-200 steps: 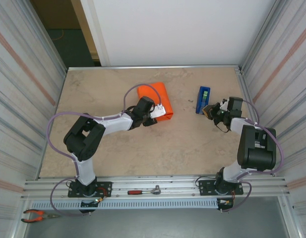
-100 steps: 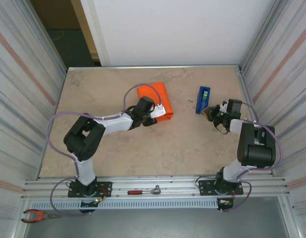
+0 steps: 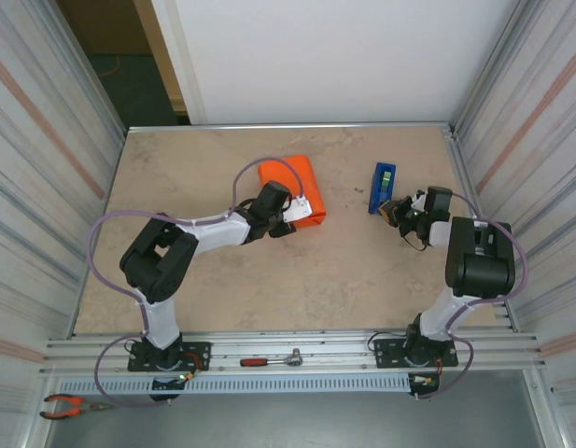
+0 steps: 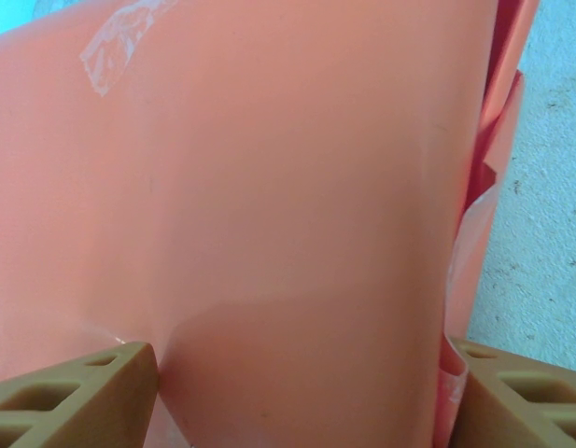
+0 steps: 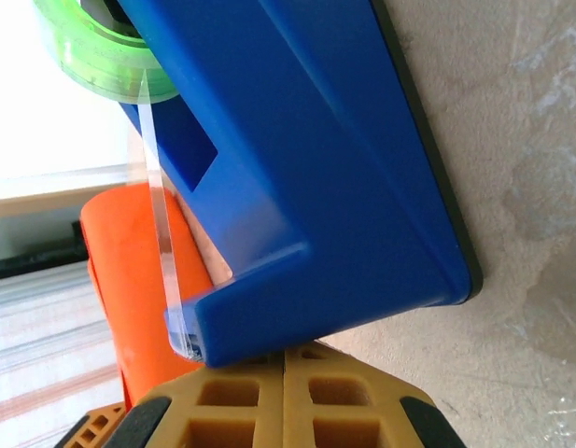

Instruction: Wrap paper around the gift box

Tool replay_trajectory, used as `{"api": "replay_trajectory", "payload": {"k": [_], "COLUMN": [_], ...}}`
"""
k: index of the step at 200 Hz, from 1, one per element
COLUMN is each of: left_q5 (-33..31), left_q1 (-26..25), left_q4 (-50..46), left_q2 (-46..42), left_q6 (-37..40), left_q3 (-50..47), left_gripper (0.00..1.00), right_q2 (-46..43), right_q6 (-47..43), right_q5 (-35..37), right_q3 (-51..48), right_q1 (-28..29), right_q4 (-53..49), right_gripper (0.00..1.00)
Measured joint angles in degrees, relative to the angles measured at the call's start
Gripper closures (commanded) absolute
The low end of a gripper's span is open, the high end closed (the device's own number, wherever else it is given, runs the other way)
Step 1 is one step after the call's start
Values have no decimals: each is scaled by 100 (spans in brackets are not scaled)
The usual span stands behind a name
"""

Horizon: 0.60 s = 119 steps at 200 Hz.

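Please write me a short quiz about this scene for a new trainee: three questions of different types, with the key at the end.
1. What lies between the fingers of the left gripper? A) a green cup B) the paper C) nothing
2. True or false: the tape dispenser rests on top of the paper.
3. Fill in: the tape roll on the dispenser is ____ in colour.
Key: 1 B. 2 False: it stands on the table, apart from the paper. 3 Green.
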Motion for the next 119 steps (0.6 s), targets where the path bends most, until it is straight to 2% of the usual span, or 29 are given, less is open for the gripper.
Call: {"api": "replay_trajectory", "payload": {"k": [63,119], "left_q5": [-2,0], "left_q1": [0,0], "left_q4": [0,0], "left_q2": [0,0], "left_q6": [0,0], "left_q3": [2,2], "left_gripper": [25,26], "right_q2": [570,-262], "right_q6": [378,240], "right_q5": [-59,-35], "right_q3": [-81,-157], "right_q1": [262,374], "right_q4": [269,-85], "right_gripper": [100,100]}}
